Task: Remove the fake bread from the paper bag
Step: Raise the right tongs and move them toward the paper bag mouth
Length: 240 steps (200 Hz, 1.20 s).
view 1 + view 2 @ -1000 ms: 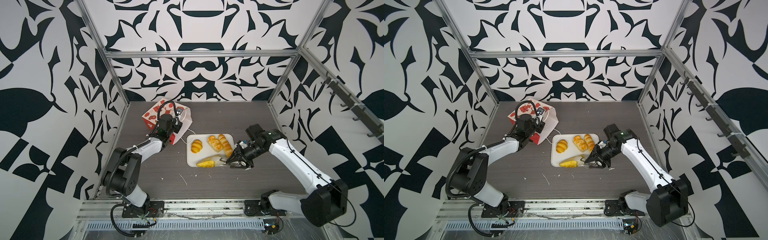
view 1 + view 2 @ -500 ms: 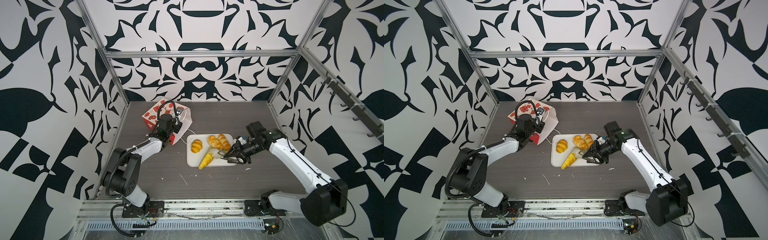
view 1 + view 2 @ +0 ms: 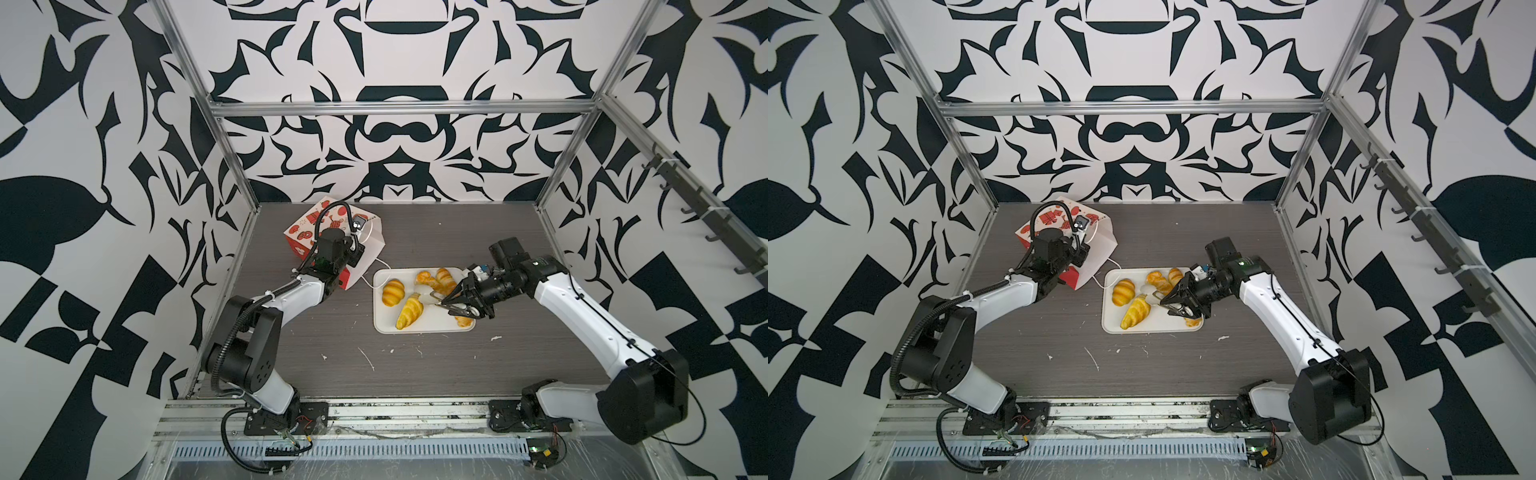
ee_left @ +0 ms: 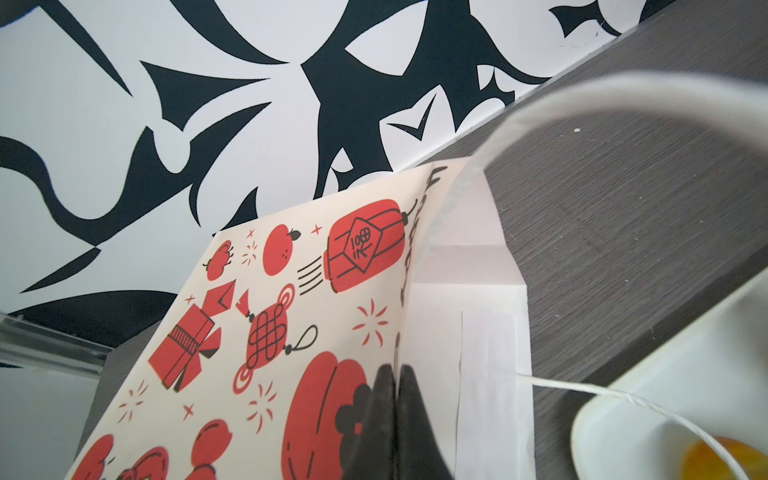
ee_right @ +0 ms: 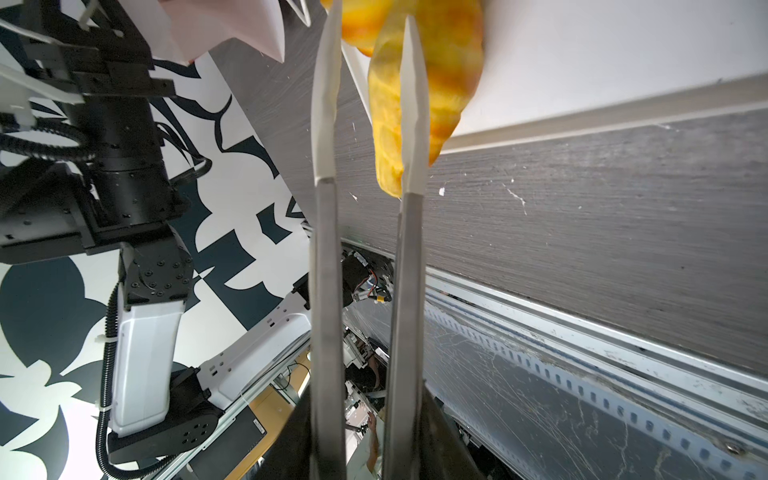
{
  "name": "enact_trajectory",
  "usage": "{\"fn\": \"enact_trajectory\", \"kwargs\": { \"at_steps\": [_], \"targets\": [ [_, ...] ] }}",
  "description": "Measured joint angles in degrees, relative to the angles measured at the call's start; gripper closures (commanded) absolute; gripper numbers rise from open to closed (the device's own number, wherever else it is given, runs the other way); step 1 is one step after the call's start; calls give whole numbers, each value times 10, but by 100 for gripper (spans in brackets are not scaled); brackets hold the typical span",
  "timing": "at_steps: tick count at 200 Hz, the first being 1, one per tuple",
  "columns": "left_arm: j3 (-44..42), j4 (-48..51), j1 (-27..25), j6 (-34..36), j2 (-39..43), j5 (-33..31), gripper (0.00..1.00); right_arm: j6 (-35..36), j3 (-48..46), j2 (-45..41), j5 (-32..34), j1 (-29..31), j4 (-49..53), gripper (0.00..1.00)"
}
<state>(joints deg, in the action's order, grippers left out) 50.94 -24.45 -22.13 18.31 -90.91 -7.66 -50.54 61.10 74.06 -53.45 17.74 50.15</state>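
the white tray (image 3: 436, 322) (image 3: 1163, 324) lies mid tabletop (image 3: 415, 374), and all five bread pieces in sight are on it, none in the bag. a croissant (image 3: 409, 309) (image 3: 1136, 312) (image 5: 440, 83) lies aslant in the tray's middle, its lower end near the near rim. a second croissant (image 3: 392, 291) (image 3: 1123, 291) sits toward the tray's left side, just beside the first. two pieces (image 3: 426, 277) (image 3: 445, 278) lie close together along the tray's far rim, and a fifth piece (image 3: 463, 321) (image 3: 1192, 322) is at its near right corner, partly under the right arm. the right claw (image 3: 434, 300) (image 5: 370, 12) holds a pair of tongs well above the tray's right half, pointing at the first croissant's upper end. the tongs' tips stand only a narrow gap apart, and whether they pinch that end i cannot tell. the bag (image 3: 305, 226) (image 3: 1100, 249) (image 4: 291, 311) is off the tray's far left corner, just beside it, white side toward the tray. one string handle (image 3: 376, 266) (image 4: 623, 399) trails onto that corner. the left claw (image 4: 397, 368) is clamped tight on the bag's paper edge on the side nearest the tray.
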Motion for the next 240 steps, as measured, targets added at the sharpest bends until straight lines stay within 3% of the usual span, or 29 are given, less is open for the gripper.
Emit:
{"fn": "enact_trajectory", "kwargs": {
  "at_steps": [121, 150, 175, 207, 240],
  "targets": [
    [2, 3, 0, 2, 0, 0, 100, -32, -17, 10, -20, 19, -99, 65],
    [12, 13, 0, 6, 0, 0, 100, 49, 12, 10, 22, 33, -43, 74],
    [25, 33, 0, 12, 6, 0, 100, 134, 79, 30, 91, 89, 6, 75],
    [50, 61, 0, 23, 18, 0, 100, 205, 132, 68, 148, 149, -6, 75],
    [66, 92, 0, 35, 37, 2, 100, 249, 150, 125, 199, 163, -59, 75]
  ]
}}
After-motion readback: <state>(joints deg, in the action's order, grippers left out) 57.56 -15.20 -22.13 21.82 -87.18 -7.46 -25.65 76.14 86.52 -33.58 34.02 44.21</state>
